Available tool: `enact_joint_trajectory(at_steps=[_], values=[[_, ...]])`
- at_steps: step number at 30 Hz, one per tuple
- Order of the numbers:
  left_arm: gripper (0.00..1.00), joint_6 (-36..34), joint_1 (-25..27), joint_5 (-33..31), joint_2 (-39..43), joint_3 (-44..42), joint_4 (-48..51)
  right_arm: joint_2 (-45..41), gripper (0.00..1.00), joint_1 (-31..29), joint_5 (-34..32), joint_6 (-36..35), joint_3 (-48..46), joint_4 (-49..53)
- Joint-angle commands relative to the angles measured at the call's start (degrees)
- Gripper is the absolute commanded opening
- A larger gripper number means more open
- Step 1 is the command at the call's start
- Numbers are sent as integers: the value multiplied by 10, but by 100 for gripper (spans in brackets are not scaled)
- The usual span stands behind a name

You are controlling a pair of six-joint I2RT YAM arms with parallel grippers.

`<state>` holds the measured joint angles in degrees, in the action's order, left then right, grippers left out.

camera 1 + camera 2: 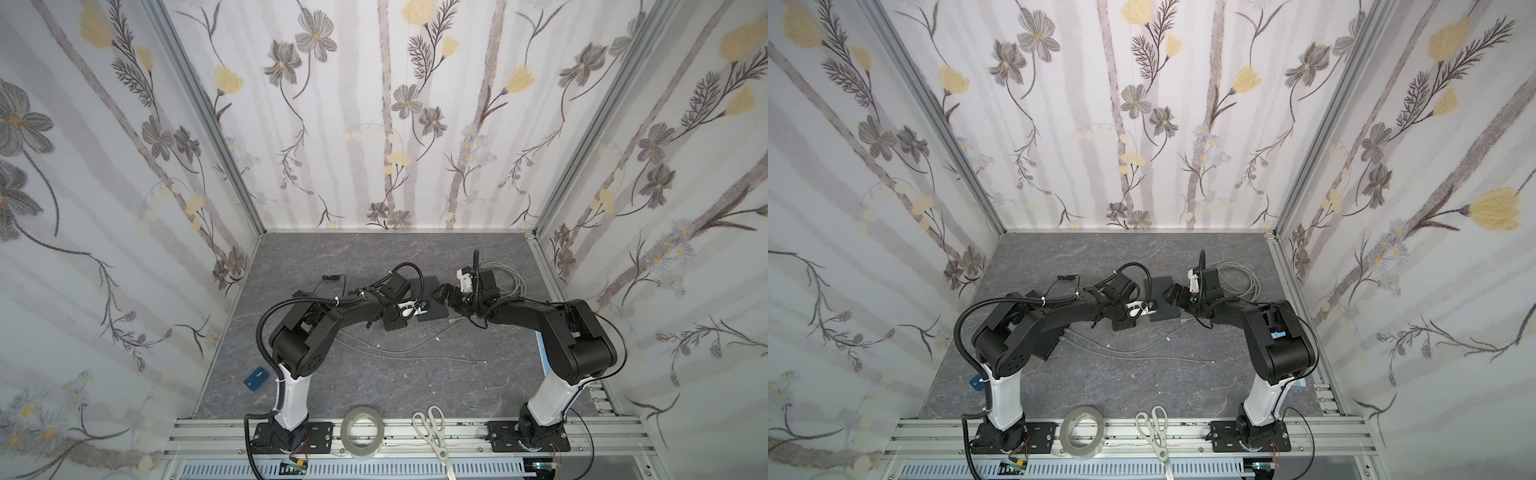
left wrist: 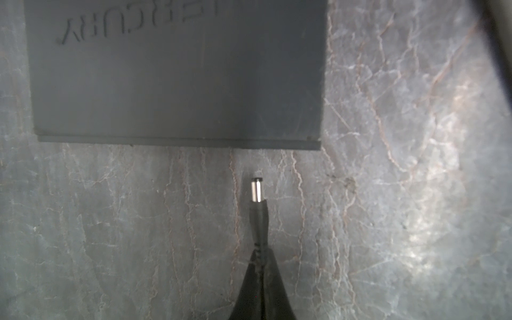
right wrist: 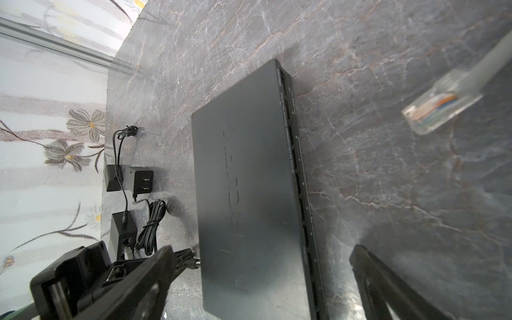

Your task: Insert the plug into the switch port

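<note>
The grey marble-patterned counter (image 1: 374, 374) fills the floor of the flowered booth. Just past its middle, toward 12 o'clock, lies the flat dark grey rectangular switch box (image 1: 435, 312), lettered face up. The left hand (image 1: 417, 308) comes at the switch box from 9 o'clock, low over the counter. The right hand (image 1: 440, 292) hangs over it from 3 o'clock, spread wide and holding nothing, with two fingers (image 3: 388, 288) showing in the right wrist view. At 2 o'clock of the switch box sits a loose coil of pale grey cable (image 1: 518, 283). Along the counter's 6 o'clock edge rest a roll of clear tape (image 1: 362, 430) and white-handled scissors (image 1: 432, 432). Two black power adapters (image 3: 140, 181) lie on the 9 o'clock side of the switch box, and a small blue box (image 1: 256, 378) sits out at 8 o'clock, by the left arm's base. The left hand's fingers (image 2: 249, 282) are pressed together, pinching the moulded tail of the black barrel plug with the silver tip (image 2: 257, 210). The tip points straight at the near edge of the switch box with a gap of bare counter between them, so it is not in. I cannot see the socket itself. A clear cable connector (image 3: 440, 108) lies at 5 o'clock of the switch box, apart from it.
</note>
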<state>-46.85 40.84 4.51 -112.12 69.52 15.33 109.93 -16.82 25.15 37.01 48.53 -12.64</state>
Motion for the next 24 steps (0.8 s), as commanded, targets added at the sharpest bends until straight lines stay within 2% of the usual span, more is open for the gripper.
enact_joint_trajectory(at_steps=[1,24], values=[[0,0,3,7,5,-3,35,3,100,-1,4,1,6,-5],[0,20,13,-27,-37,46,65,6,100,-7,12,-4,10,-4]])
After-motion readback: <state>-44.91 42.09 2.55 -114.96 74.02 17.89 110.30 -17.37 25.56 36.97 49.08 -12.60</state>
